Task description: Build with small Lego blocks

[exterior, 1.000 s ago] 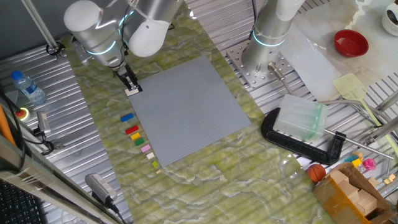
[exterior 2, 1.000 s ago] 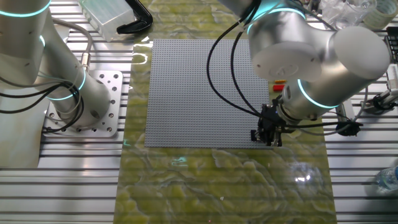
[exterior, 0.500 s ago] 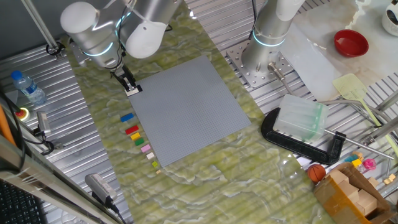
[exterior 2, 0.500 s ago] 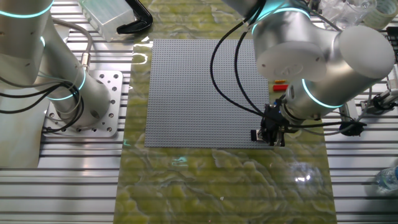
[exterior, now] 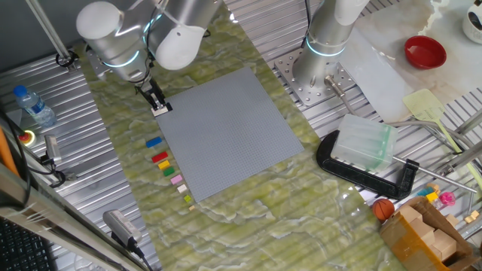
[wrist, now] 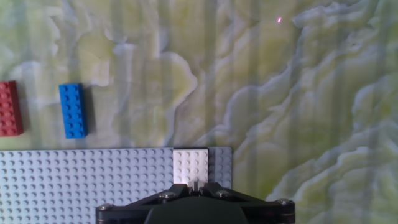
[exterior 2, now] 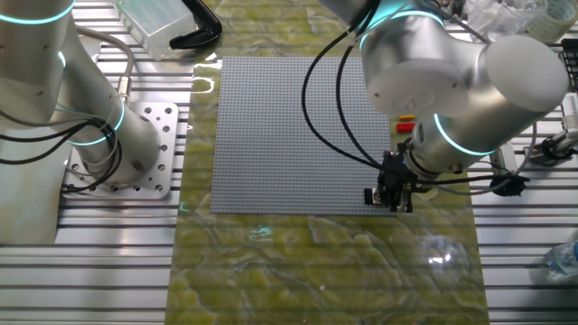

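**A:** Start with one fixed view. What do you have there?

**B:** You have the gripper (exterior: 157, 104) down at the corner of the grey baseplate (exterior: 226, 132), a white brick (exterior: 160, 110) at its tip. Beside the plate's edge, on the green marbled mat (exterior: 248, 218), you can count a row of loose bricks: the blue brick (exterior: 154, 141), the red brick (exterior: 160, 157), a green one (exterior: 163, 164), a yellow one (exterior: 167, 172) and a pink one (exterior: 177, 180), with two paler ones below that you cannot name by colour. All lie apart from the gripper.

**A:** And the other fixed view?

**B:** There your arm's big elbow hides most of the row; only a bit of red and yellow shows behind it. The gripper (exterior 2: 394, 200) stands at the plate's near corner (exterior 2: 271, 135), and the white brick (exterior 2: 369, 196) shows as a small pale patch beside the dark fingers. You cannot tell from here whether the fingers clasp it.

**A:** The hand view?

**B:** You look straight down on the white brick (wrist: 190, 166), sitting on the studded plate (wrist: 81, 186) just inside its corner, right above the gripper's dark body (wrist: 194, 205). The fingertips themselves are not visible, so you cannot tell if they are closed on it. The blue brick (wrist: 73, 110) and the red brick (wrist: 9, 107) lie on the mat, near the plate's edge but off it.
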`<state>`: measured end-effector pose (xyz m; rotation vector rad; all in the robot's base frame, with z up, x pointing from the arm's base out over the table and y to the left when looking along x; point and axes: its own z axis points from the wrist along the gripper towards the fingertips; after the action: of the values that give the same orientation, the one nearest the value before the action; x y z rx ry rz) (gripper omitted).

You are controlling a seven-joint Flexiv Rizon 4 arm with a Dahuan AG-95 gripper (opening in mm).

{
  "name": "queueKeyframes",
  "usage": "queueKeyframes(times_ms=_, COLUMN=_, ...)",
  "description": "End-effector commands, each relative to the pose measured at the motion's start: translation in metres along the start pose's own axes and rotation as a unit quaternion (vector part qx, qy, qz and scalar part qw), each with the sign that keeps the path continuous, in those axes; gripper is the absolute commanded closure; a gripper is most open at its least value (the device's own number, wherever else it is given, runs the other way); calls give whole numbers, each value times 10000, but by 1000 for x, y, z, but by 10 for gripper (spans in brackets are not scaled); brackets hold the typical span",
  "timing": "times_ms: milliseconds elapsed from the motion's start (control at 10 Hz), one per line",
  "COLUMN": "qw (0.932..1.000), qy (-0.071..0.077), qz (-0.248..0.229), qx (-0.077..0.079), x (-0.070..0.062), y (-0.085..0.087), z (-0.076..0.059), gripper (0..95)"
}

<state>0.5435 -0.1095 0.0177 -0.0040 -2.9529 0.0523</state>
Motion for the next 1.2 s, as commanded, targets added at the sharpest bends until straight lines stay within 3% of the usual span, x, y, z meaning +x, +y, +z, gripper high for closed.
queueKeyframes(times_ms=100, qw=10000, qy=7, qz=-22, qx=-1, x=0, y=-1, z=0, gripper=950)
queueKeyframes(times_ms=200, qw=10000, qy=29, qz=-24, qx=-54, x=-3, y=-2, z=-11, gripper=950)
queueKeyframes(times_ms=400, qw=10000, qy=4, qz=-28, qx=-61, x=-7, y=-5, z=-18, gripper=950)
queueKeyframes(times_ms=1200, qw=9999, qy=-48, qz=-22, qx=-141, x=-23, y=-4, z=-7, gripper=950)
